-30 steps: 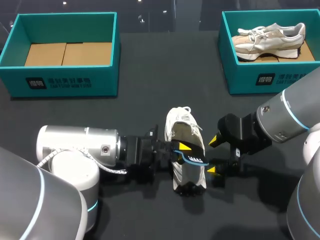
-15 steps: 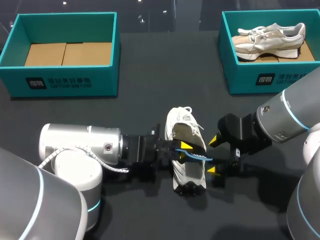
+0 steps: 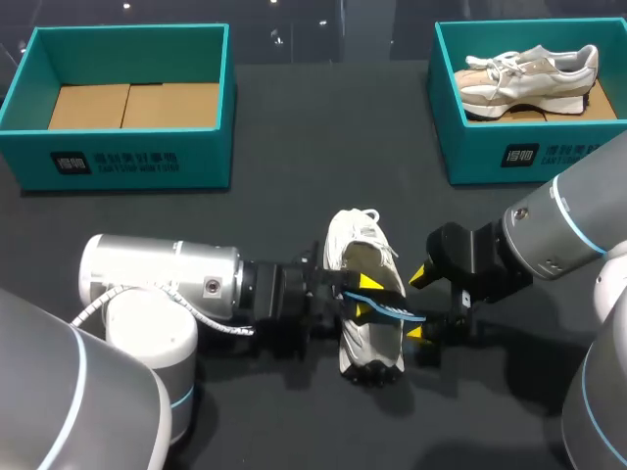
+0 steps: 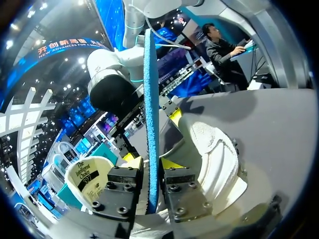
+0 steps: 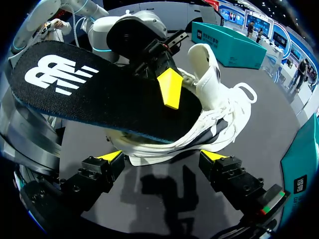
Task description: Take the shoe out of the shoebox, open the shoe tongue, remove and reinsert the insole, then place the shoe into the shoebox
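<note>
Two teal shoeboxes sit at the far side of the table (image 3: pixel 294 225). The left-hand box (image 3: pixel 122 157) shows only its cardboard floor, while the right-hand box (image 3: pixel 490 147) has a beige shoe (image 3: pixel 529 73) lying in it. Centre stage, the white shoe (image 3: pixel 358 245) is out on the dark tabletop, right between the two arms. And look at the left gripper (image 3: pixel 366 298): it's clamped on the insole (image 3: pixel 387 311). From its own wrist camera that insole (image 4: pixel 151 99) shows edge-on, a blue strip pinched from both sides by the fingers and reaching out ahead alongside the shoe (image 4: pixel 214 154). Over to the right gripper (image 3: pixel 416 305), just beside the shoe, jaws spread wide with nothing in them. From its wrist, the insole's black face (image 5: pixel 99 94) hangs over the shoe (image 5: pixel 219 94), ahead of those parted fingers.
</note>
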Available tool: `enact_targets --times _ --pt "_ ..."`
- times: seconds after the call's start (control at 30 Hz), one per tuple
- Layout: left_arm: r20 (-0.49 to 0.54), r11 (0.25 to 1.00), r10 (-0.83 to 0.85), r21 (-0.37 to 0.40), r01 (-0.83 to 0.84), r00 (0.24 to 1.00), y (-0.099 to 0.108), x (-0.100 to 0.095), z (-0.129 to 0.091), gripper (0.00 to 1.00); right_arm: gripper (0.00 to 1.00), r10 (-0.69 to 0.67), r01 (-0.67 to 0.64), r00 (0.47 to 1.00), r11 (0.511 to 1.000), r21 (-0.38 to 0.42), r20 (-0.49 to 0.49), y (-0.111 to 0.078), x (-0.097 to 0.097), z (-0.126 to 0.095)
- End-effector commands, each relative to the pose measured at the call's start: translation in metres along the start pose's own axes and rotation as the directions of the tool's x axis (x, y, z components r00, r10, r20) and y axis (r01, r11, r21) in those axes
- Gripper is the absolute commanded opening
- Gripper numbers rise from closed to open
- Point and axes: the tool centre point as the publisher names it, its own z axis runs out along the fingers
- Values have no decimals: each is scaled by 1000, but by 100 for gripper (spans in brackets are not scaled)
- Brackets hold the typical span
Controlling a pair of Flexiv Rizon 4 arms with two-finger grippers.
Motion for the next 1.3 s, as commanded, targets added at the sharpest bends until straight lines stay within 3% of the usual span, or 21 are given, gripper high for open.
enact_targets --times 0.03,0.67,0.73,1.3 --pt "-6 1000 9 12 -9 1000 -5 2 -1 24 100 0 0 1000 1000 3 3 0 2 0" --pt "-36 994 77 79 -74 996 -34 3 2 18 100 0 0 1000 1000 3 3 0 2 0" --pt "-40 994 81 73 -78 996 -32 3 4 0 100 0 0 1000 1000 3 3 0 2 0" --pt "-34 996 89 -17 -89 995 3 3 5 0 100 0 0 1000 1000 3 3 0 2 0"
